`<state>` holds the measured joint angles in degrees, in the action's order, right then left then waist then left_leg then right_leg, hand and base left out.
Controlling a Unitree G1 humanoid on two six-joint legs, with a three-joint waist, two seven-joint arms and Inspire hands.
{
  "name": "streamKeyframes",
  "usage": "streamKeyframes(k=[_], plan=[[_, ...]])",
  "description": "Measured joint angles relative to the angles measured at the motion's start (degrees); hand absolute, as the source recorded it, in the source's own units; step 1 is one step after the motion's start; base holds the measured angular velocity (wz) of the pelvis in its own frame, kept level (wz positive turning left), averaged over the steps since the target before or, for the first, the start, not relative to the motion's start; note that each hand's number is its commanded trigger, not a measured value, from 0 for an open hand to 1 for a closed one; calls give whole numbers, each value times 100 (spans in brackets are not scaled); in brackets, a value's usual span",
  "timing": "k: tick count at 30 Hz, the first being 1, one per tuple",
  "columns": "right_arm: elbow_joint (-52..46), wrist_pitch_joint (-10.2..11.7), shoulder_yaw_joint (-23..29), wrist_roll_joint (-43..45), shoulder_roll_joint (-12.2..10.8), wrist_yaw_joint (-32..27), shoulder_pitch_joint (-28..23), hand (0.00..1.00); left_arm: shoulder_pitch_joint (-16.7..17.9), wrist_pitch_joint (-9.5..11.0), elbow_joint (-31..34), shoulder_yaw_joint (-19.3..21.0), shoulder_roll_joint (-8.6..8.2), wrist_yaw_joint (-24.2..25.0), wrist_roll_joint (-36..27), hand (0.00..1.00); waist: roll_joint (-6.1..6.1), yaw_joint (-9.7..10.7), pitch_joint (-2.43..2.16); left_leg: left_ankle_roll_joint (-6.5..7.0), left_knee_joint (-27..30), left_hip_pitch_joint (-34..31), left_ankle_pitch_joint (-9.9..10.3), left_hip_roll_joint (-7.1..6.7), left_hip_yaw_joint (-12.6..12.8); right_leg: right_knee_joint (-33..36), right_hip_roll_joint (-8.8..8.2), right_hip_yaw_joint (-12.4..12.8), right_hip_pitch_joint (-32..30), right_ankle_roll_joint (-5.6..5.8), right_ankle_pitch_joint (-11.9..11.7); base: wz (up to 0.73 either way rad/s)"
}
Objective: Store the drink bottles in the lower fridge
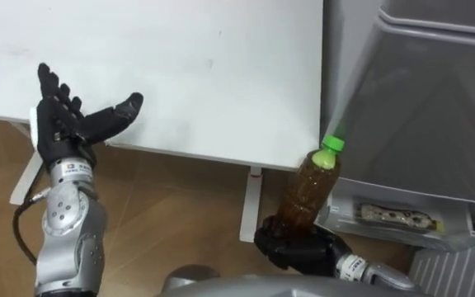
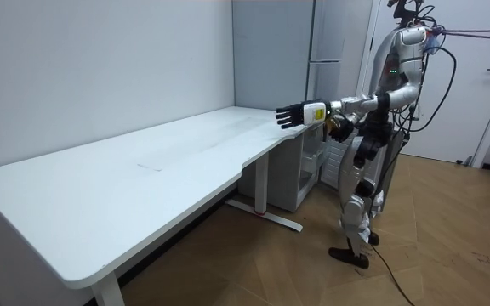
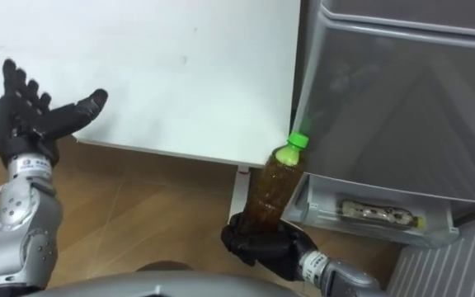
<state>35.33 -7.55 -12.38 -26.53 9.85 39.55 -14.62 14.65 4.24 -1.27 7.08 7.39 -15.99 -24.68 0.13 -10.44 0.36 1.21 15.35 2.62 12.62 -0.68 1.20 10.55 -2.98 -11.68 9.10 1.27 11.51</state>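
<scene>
**Brown drink with a green cap, held beside the fridge**

Clear plastic bottle (image 1: 310, 191), filled almost to the neck with brown drink and closed with a bright green cap (image 1: 331, 151). Gripped round its base by the right hand (image 1: 291, 245), nearly upright, neck leaning a little to the right. Just past the corner of the white table (image 1: 287, 124), close beside the grey fridge (image 1: 419, 107). Near a pale shelf (image 1: 402, 235) of that fridge with a bottle lying (image 1: 394, 217) in it
</scene>
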Motion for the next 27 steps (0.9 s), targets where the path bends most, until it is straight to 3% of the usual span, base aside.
streamKeyframes(k=[8, 14, 27], plan=[[-17, 0, 15, -28, -1, -145, 0, 100, 179, 43, -239, 184, 5, -597, -493, 0, -2, -78, -2, -9, 30, 6, -7, -22, -56, -112, 0, -95, 107, -3, 0, 5], [-15, 20, 6, -14, -11, -145, -32, 100, 189, 125, -1069, 290, 0, -760, -507, 0, -7, -97, 8, -11, -6, 84, -6, -32, -63, -201, 7, -106, 199, -3, -1, 2], [-2, 57, 14, -23, -12, -156, -131, 100, 367, 131, -1307, 265, -17, -983, -492, 0, -21, -71, -3, -12, -9, 65, -5, -44, -123, -198, -7, -138, 186, 2, 3, 0]])
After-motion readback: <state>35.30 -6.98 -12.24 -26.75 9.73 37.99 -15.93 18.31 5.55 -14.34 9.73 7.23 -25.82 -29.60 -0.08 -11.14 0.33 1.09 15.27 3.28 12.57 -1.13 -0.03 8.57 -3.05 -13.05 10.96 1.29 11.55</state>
